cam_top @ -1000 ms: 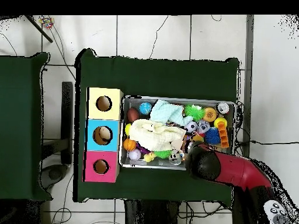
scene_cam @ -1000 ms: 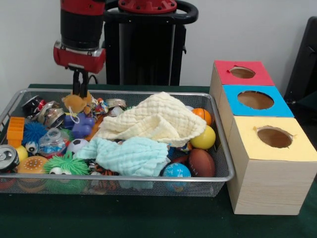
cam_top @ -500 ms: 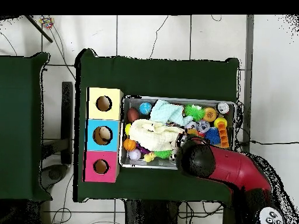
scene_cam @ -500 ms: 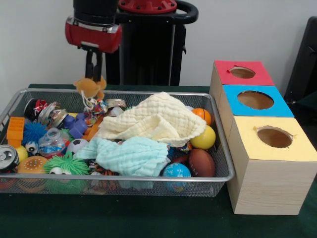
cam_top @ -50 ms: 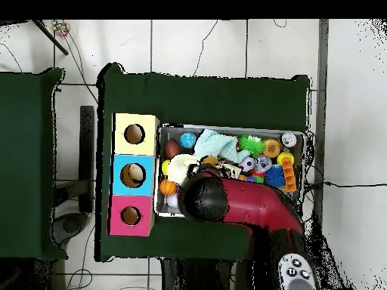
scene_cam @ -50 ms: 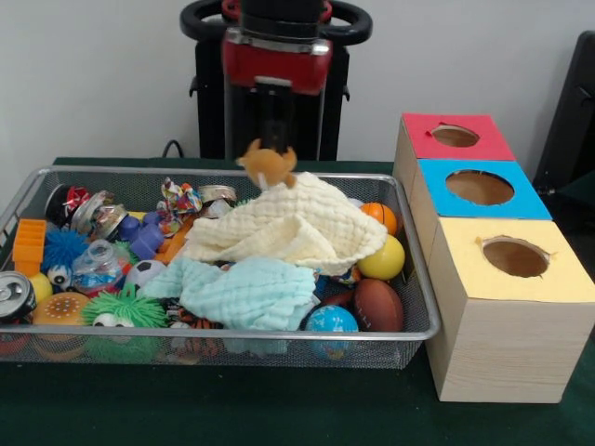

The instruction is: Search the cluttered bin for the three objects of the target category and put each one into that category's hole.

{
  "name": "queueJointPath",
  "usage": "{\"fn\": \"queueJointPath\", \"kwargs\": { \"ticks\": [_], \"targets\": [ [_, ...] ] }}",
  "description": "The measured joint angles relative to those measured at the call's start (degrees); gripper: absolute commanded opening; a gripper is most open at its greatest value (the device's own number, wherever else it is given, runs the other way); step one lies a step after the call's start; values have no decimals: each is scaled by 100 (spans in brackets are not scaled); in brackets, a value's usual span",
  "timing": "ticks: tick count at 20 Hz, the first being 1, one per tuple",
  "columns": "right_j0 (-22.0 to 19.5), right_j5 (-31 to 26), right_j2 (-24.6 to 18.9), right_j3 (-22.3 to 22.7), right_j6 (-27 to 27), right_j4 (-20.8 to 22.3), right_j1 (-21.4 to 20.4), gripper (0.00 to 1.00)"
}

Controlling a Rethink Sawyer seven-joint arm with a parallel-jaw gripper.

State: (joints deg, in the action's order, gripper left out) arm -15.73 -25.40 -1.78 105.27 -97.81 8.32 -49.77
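Nearest you, on the green bench (scene_cam @ -50 ms: 279, 418), the mesh bin (scene_cam @ -50 ms: 409, 321) holds a globe ball (scene_cam @ -50 ms: 330, 321), a brown football (scene_cam @ -50 ms: 378, 304) and a pale blue cloth (scene_cam @ -50 ms: 244, 290); behind them a cream cloth (scene_cam @ -50 ms: 293, 226) is heaped mid-bin; right of the bin stands the box row, yellow hole (scene_cam @ -50 ms: 514, 256), blue hole (scene_cam @ -50 ms: 480, 187), red hole (scene_cam @ -50 ms: 455, 136); above the cream cloth's far edge hangs an orange plush toy (scene_cam @ -50 ms: 268, 164), long axis roughly level, limbs sticking out to both sides; it sits right below the jaws (scene_cam @ -50 ms: 276, 139), which pinch it from above; the red arm (cam_top @ -50 ms: 249, 208) partly covers it from overhead.
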Motion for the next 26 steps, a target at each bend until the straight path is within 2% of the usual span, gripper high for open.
{"fn": "queueJointPath", "kwargs": {
  "ticks": [2,4,8,10,13,19,26],
  "targets": [
    [258,-27,42,-7,-14,-115,12,0],
    [728,-151,160,-51,-94,-329,53,0],
    [1391,-401,375,-143,-412,-662,129,0],
    [1578,-484,440,-177,-549,-762,158,0],
    [2123,-721,654,-319,-1077,-1006,257,0],
    [2560,-922,891,-579,-1703,-1167,415,0],
    [2667,-1110,1122,-824,-1962,-1185,514,0]
  ]
}}
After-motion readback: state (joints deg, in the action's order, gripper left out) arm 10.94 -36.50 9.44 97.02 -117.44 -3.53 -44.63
